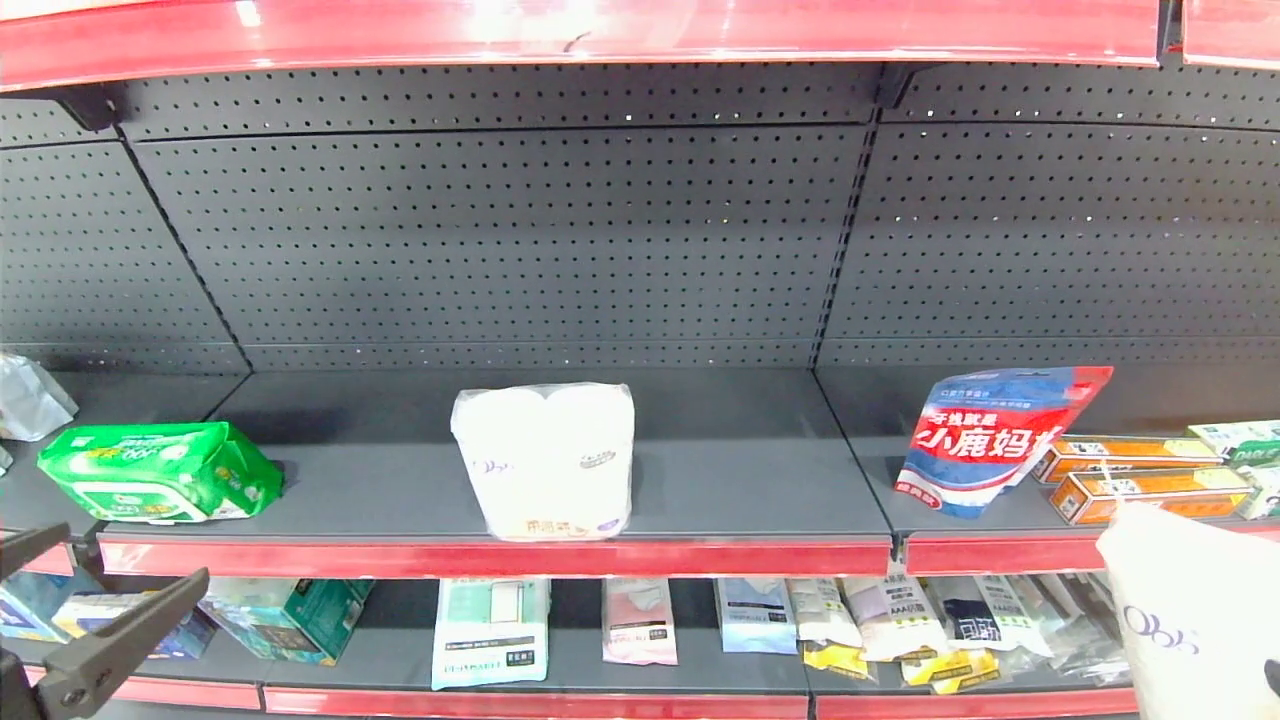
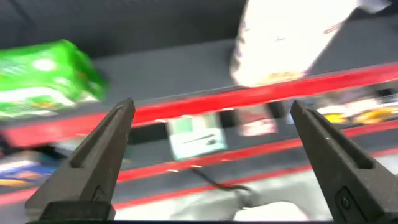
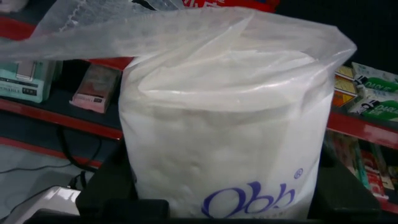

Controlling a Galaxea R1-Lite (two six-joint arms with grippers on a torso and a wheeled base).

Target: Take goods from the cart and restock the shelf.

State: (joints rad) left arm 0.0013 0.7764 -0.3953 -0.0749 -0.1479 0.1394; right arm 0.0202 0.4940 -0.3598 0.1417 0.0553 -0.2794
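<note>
Right wrist view has the held roll pack (image 3: 230, 130) set between the two dark fingers (image 3: 109, 186) of the right hand (image 3: 227, 193), which is clenched on the pack's lower sides. The pack is a soft, rounded bundle of white paper rolls in thin, crinkled clear plastic, and loose film flares at its top. In the head view it sits in the lower right corner (image 1: 1190, 620), off the shelf (image 1: 760, 450) and in front of its red front strip. White roll packs number two. The shelved roll pack (image 1: 545, 460) stands upright at the middle of the frame, near the shelf's front edge. At the left of the frame lies one glossy green pack (image 1: 160, 470), flat and pillow-shaped. At the right one blue and red pouch (image 1: 990, 440) leans, and just beside it lie two long orange boxes (image 1: 1140, 475). The matt dark shelf has a perforated back panel (image 1: 500, 230) behind it. Below, the lower shelf (image 1: 400, 640) carries a row of flat packets. The left hand (image 1: 135, 552) hangs at the lower left, released, with its tapered dark fingers (image 2: 99, 162) wide apart and grasping nothing.
</note>
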